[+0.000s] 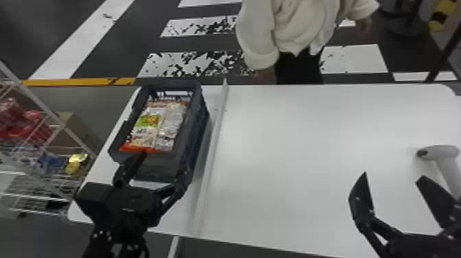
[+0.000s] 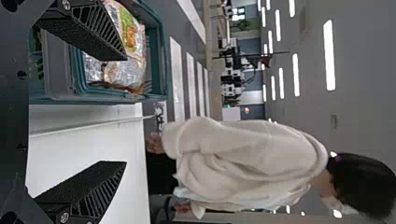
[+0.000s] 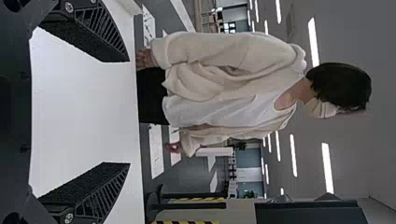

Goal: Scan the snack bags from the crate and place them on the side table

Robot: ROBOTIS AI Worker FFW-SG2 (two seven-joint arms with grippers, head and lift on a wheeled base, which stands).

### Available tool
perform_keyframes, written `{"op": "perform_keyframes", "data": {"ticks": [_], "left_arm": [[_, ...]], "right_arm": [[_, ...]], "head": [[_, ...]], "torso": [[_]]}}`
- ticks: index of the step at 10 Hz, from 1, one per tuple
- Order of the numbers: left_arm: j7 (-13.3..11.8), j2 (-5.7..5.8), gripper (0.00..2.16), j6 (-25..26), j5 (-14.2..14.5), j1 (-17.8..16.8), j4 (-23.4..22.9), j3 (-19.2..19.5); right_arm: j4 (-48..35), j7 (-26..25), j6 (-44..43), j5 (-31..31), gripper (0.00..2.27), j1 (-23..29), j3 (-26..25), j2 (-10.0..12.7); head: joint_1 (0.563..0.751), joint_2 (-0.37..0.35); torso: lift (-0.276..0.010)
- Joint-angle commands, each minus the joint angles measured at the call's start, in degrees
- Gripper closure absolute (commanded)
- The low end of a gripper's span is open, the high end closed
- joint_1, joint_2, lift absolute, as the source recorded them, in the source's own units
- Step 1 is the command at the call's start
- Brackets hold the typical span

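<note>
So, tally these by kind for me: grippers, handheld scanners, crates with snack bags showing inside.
Grippers (left gripper, right gripper): 2
Handheld scanner: 1
Crate with snack bags showing inside: 1
Total: 4

Before me I see a white table (image 1: 291,137) with rounded corners. The dark crate (image 1: 197,137) sits on it; just beside the crate's right side, a pale raised strip (image 1: 216,130) crosses the tabletop. Well apart to the crate's right, I see the white scanner (image 1: 442,152).
</note>
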Motion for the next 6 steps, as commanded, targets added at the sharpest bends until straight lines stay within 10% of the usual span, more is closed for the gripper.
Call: {"op": "perform_keyframes", "data": {"ticks": [1, 6], "left_arm": [[-0.20, -0.03, 0.09, 6.10, 1.50, -2.34, -2.31, 3.66], [-7.49, 2.25, 0.04, 40.90, 12.05, -19.31, -3.80, 18.16]], "right_arm": [[0.00, -0.02, 0.00, 0.00, 0.09, 0.00, 0.00, -0.09], [-0.79, 0.07, 0.70, 0.09, 0.09, 0.18, 0.70, -0.18]], "head": [[0.695, 0.201], [0.695, 0.319]], "torso": [[-0.081], [-0.081]]}}
